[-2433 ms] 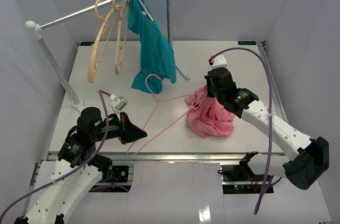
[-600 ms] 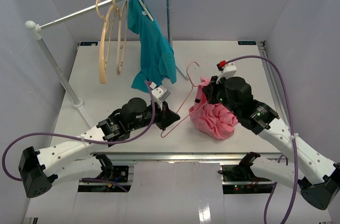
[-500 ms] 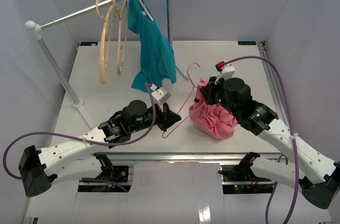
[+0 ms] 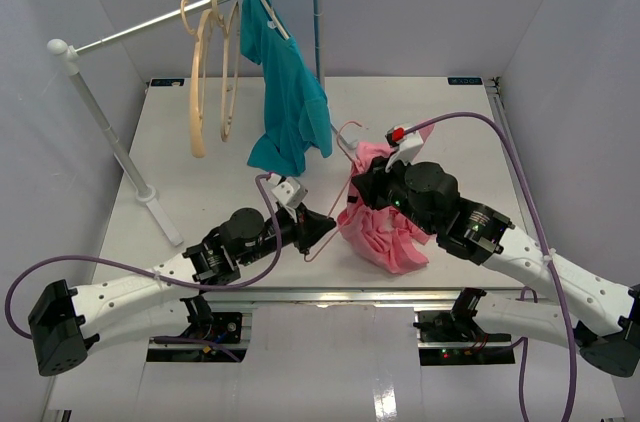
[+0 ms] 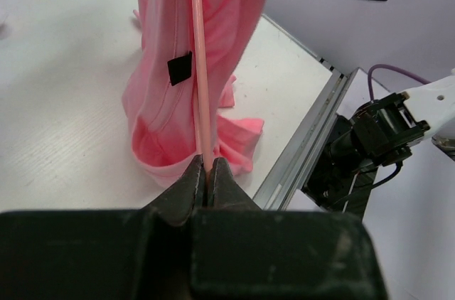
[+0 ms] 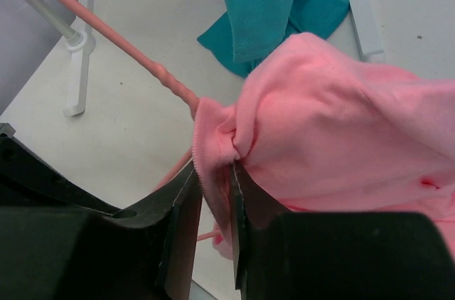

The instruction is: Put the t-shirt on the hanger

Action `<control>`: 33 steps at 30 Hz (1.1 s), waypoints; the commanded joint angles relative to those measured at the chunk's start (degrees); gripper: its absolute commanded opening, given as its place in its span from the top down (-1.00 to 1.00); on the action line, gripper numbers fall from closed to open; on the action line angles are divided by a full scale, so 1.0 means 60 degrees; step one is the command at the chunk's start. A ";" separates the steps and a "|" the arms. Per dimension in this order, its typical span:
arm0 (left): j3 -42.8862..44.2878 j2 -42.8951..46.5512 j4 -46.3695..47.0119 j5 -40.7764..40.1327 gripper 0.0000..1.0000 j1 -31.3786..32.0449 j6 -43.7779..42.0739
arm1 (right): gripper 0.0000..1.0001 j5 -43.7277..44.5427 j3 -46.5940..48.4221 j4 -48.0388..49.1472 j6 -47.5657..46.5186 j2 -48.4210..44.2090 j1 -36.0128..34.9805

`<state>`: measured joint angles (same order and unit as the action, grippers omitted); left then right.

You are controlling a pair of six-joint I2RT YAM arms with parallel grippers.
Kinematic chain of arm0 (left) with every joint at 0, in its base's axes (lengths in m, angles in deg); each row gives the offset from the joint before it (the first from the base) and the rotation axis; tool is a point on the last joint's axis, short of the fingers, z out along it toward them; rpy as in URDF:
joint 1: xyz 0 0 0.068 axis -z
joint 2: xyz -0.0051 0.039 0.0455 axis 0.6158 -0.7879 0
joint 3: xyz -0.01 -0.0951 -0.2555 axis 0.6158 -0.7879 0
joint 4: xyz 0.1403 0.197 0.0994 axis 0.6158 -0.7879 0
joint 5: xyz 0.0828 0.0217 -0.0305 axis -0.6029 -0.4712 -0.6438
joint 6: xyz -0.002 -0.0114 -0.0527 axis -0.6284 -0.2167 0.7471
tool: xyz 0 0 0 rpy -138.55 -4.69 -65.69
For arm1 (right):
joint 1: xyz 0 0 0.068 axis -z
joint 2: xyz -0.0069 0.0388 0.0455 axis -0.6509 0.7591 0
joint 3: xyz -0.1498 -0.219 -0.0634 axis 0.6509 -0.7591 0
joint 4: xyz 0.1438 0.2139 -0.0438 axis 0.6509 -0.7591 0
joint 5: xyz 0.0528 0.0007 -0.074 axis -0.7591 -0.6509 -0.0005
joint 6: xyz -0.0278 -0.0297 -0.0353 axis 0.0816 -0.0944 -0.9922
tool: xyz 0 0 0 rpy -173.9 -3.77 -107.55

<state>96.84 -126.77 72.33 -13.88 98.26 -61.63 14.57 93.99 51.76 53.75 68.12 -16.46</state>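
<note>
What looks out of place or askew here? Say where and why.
The t-shirt is bunched in a crumpled heap around the hanger, front centre of the table, not draped over its shoulders.

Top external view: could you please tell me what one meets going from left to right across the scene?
Rack post → wooden hangers → teal shirt → pink t-shirt. The pink hanger and both grippers overlap these, so I left them out.

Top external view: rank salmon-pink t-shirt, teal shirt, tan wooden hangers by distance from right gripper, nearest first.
1. Salmon-pink fabric t-shirt: pinched in the right gripper jaws.
2. Teal-blue shirt: hanging on the rail, behind-left.
3. Tan wooden hangers: farther left on rail.
</note>
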 commanded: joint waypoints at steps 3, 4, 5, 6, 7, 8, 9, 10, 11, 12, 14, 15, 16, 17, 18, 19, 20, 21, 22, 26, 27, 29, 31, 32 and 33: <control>-0.0563 0.1222 0.1177 0.0214 1.00 0.0037 0.0024 | -0.25 0.0418 0.0591 -0.0271 -0.2110 -0.0419 -0.0067; -0.0706 0.1359 0.1186 0.0370 1.00 0.0044 0.0047 | -0.38 0.0378 0.0649 -0.0347 -0.2387 -0.0541 -0.0067; -0.0849 0.1495 0.1194 0.0535 1.00 0.0052 0.0070 | -0.51 0.0334 0.0702 -0.0415 -0.2645 -0.0668 -0.0067; -0.0914 0.1546 0.1152 0.0600 1.00 0.0052 0.0071 | -0.58 0.0068 0.0786 -0.0424 -0.2956 -0.0824 -0.0067; -0.0978 0.1596 0.1110 0.0665 1.00 0.0052 0.0071 | -0.64 -0.0199 0.0871 -0.0431 -0.3267 -0.0979 -0.0067; -0.0976 0.1616 0.1028 0.0828 1.00 0.0052 0.0087 | -0.66 -0.0481 0.0957 -0.0448 -0.3443 -0.1110 -0.0067; -0.0974 0.1640 0.0939 0.0985 1.00 0.0052 0.0100 | -0.67 -0.0787 0.1044 -0.0461 -0.3656 -0.1241 -0.0067; -0.0991 0.1684 0.0841 0.1093 1.00 0.0052 0.0100 | -0.66 -0.1172 0.1134 -0.0461 -0.4040 -0.1376 -0.0067; -0.1009 0.1744 0.0738 0.1164 1.00 0.0052 0.0110 | -0.65 -0.1688 0.1197 -0.0425 -0.4370 -0.1509 -0.0062; -0.1027 0.1815 0.0632 0.1209 1.00 0.0052 0.0128 | -0.64 -0.2296 0.1242 -0.0364 -0.4663 -0.1642 -0.0054; -0.1105 0.2059 0.0517 0.1313 1.00 0.0052 0.0120 | -0.60 -0.3033 0.1281 -0.0300 -0.5303 -0.1929 -0.0067; -0.1125 0.2162 0.0396 0.1357 1.00 0.0052 0.0106 | -0.61 -0.3738 0.1408 -0.0464 -0.5796 -0.1964 -0.0067; -0.1146 0.2246 0.0285 0.1419 1.00 0.0052 0.0093 | -0.63 -0.4393 0.1599 -0.0780 -0.6033 -0.1923 -0.0060; -0.1173 0.2385 0.0159 0.1571 1.00 0.0052 0.0060 | -0.64 -0.5172 0.1982 -0.1505 -0.6381 -0.1707 -0.0059; -0.1189 0.2554 -0.0002 0.1789 1.00 0.0052 0.0010 | -0.64 -0.5939 0.2381 -0.2292 -0.6925 -0.1411 -0.0065; -0.1189 0.2685 -0.0153 0.2008 1.00 0.0052 -0.0038 | -0.63 -0.6259 0.2541 -0.2646 -0.7215 -0.1177 -0.0058; -0.1187 0.2807 -0.0299 0.2188 1.00 0.0052 -0.0073 | -0.62 -0.6539 0.2692 -0.3009 -0.7475 -0.0966 -0.0053; -0.1179 0.2902 -0.0427 0.2242 1.00 0.0052 -0.0065 | -0.60 -0.6695 0.2812 -0.3402 -0.7640 -0.0828 -0.0053; -0.1180 0.2999 -0.0546 0.2310 1.00 0.0052 -0.0061 | -0.59 -0.6865 0.2894 -0.3686 -0.7813 -0.0695 -0.0058; -0.1214 0.3398 -0.0993 0.2609 1.00 0.0052 -0.0110 | -0.49 -0.7090 0.3047 -0.4177 -0.8228 -0.0227 0.0001; -0.1229 0.3479 -0.1067 0.2617 1.00 0.0052 -0.0117 | -0.46 -0.7104 0.3136 -0.4280 -0.8287 -0.0109 0.0038; -0.1274 0.3628 -0.1081 0.2660 1.00 0.0052 -0.0120 | -0.42 -0.7099 0.3277 -0.4580 -0.8409 0.0031 0.0142; -0.1341 0.3730 -0.1027 0.2761 1.00 0.0052 -0.0120 | -0.39 -0.7053 0.3350 -0.4784 -0.8502 0.0141 0.0272; -0.1379 0.3768 -0.0989 0.2824 1.00 0.0052 -0.0120 | -0.36 -0.7022 0.3370 -0.4856 -0.8541 0.0193 0.0343; -0.1389 0.3769 -0.0970 0.2871 1.00 0.0052 -0.0129 | -0.36 -0.7031 0.3417 -0.4922 -0.8578 0.0258 0.0437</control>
<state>88.92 -105.83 64.65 0.36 98.30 -61.64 -25.90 110.80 25.78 5.28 69.71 -15.57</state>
